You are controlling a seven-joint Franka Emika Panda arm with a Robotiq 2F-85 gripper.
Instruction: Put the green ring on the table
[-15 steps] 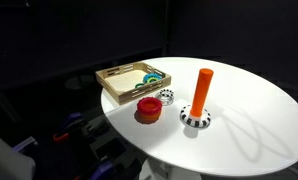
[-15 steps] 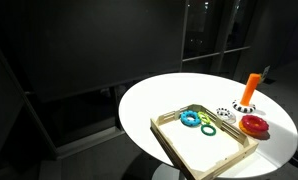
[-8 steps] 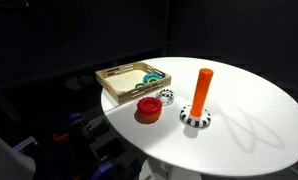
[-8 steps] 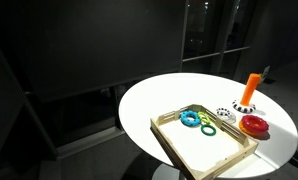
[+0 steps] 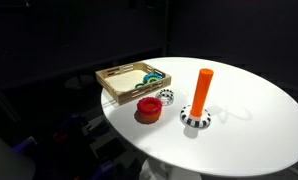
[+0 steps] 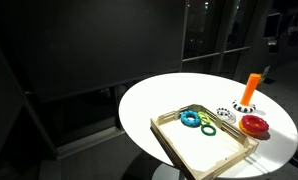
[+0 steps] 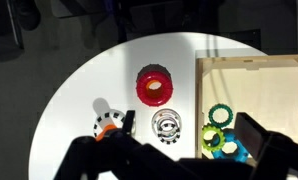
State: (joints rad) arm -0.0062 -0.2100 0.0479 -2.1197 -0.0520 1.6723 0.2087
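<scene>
Wrist view: we've got the jaws spread wide, holding nothing. The green ring (image 7: 213,138) lies flat in the tray (image 7: 201,95), not yet on the worktop (image 7: 84,80). It sits between our jaws, closer to the right one.

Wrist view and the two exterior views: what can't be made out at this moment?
- Blue ring: wrist view, partly behind one of the fingers.
- Wooden tray: wrist view, cut off by the right edge.
- Green ring: too small in the first exterior view to separate from its darker green neighbour.
</scene>
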